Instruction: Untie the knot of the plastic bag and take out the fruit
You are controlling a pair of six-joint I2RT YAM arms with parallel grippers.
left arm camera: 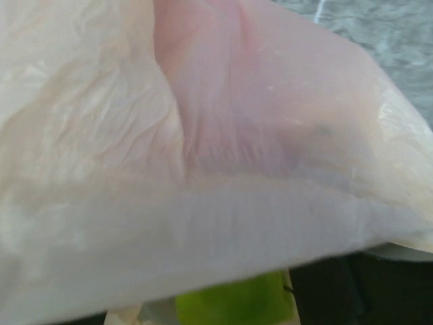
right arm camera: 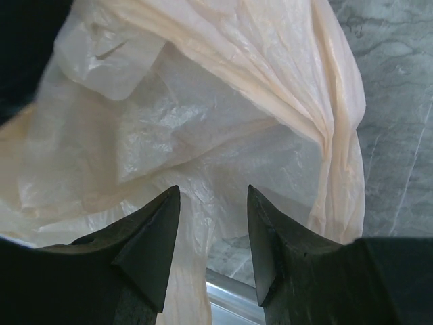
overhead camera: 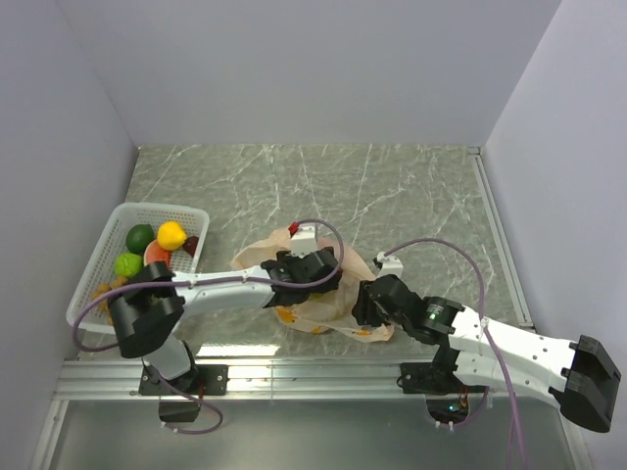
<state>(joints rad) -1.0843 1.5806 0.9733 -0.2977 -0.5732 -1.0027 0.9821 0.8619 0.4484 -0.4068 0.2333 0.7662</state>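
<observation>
Both arms at the peach bag, near the front edge of the surface

Nearest, the right pincer [right arm camera: 208,233] stands with its two dark fingers apart and thin film running down between them; whether it pinches that film I cannot tell. Just beyond, the plastic bag [overhead camera: 323,294] lies crumpled in the middle of the marble surface [overhead camera: 411,196], and the left pincer [overhead camera: 294,269] is pushed into it from the left; its wrist view is filled with plastic, so its state cannot be told. The bag looks light, limp and slippery, likely to tear, so a hold on a bunched fold would suit best. No knot shows. A green fruit [left arm camera: 230,301] peeks below the film. Far left sits a white basket [overhead camera: 93,284] of fruit.
</observation>
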